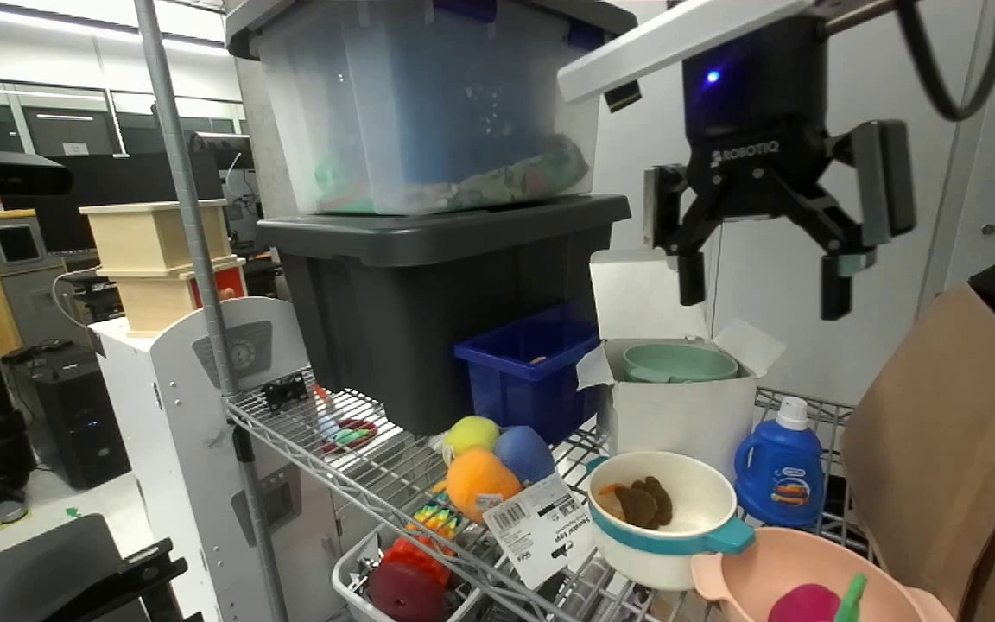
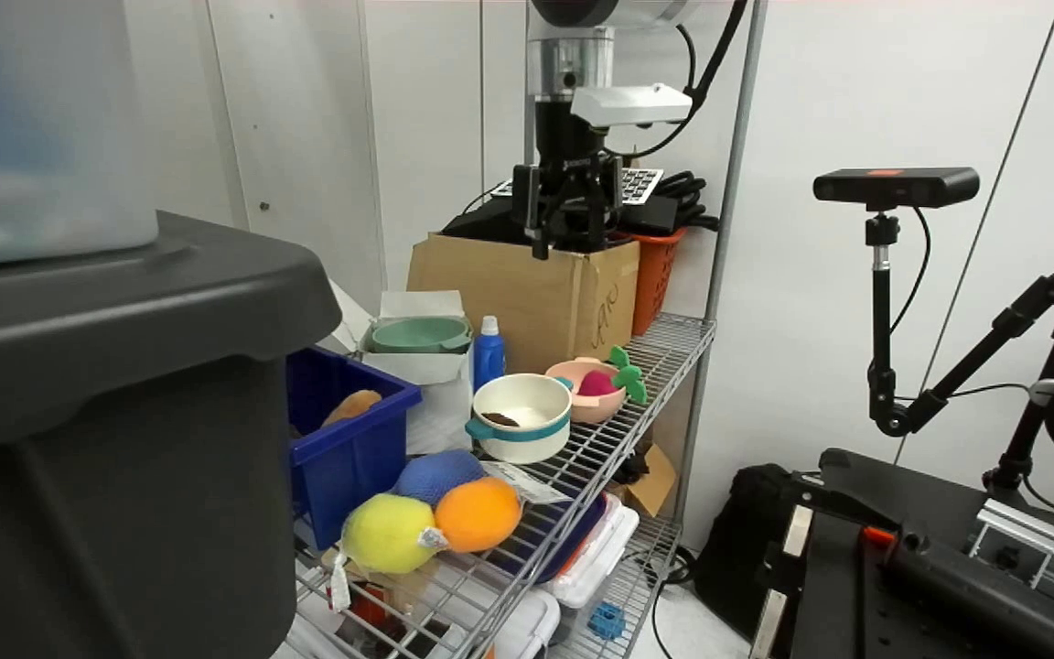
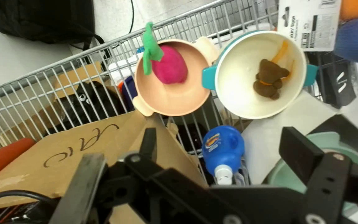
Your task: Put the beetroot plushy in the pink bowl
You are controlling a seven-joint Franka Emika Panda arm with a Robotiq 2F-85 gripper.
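The beetroot plushy (image 3: 170, 67), a magenta ball with a green leafy top, rests inside the pink bowl (image 3: 179, 101). Its leaves reach over the bowl's rim in the wrist view. Both exterior views also show the plushy (image 2: 596, 384) in the bowl (image 1: 778, 557), though an exterior view cuts off their lower part. High above the shelf, my gripper (image 1: 763, 287) points downward with its jaws wide apart and nothing between them. A clear gap separates it from the bowl.
Beside the pink bowl stands a white bowl (image 3: 235, 90) with teal handles and a brown item inside. A blue bottle (image 1: 780, 473), an open white box (image 1: 670, 415) and a large cardboard box (image 2: 509, 284) stand behind on the wire shelf (image 2: 618, 439). Dark bins (image 1: 446, 328) rise nearby.
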